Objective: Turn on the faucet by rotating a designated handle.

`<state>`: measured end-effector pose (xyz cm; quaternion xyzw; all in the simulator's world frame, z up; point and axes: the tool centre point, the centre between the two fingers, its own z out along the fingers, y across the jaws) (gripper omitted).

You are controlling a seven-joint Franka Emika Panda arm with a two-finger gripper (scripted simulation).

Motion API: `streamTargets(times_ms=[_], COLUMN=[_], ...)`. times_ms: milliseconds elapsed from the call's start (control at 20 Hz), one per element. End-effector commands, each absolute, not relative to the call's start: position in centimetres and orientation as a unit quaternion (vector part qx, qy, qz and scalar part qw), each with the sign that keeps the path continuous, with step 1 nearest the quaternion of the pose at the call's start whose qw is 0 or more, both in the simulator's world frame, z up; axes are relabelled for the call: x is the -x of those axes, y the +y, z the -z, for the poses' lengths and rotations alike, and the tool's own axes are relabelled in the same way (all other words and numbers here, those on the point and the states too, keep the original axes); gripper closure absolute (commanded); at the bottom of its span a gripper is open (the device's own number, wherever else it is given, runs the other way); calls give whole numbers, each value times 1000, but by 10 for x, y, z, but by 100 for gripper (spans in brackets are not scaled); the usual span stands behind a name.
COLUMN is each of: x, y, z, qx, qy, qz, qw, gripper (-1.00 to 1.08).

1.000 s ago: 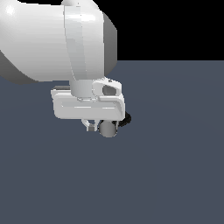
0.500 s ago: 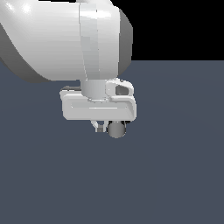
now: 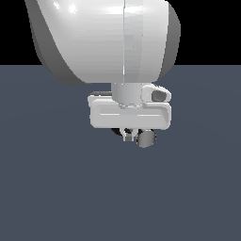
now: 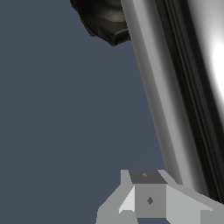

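Showing its round end — handle under gripper.

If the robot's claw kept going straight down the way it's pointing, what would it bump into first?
Probably the handle, the shiny grey bar that shows right under the claw. In the wrist view the bar runs close beside one fingertip. Whether they touch is hard to tell; if the claw slips past, it meets the grey floor.

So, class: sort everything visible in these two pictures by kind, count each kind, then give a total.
Robot grippers: 1, the gripper
Faucets: 1, the faucet
Handles: 1, the handle
Total: 3
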<state>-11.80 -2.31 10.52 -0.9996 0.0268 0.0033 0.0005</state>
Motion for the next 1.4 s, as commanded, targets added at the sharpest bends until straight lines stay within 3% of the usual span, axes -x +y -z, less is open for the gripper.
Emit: streamTargets(times_ms=[0, 600, 700, 1350], x=[111, 110, 106, 72], y=[-48, -109, -94, -133], z=[-101, -101, -105, -104], qx=[999, 999, 1000, 1000], qy=[37, 38, 26, 29], qz=[0, 0, 4, 3], qw=[0, 0, 0, 0], gripper=[108, 108, 108, 108])
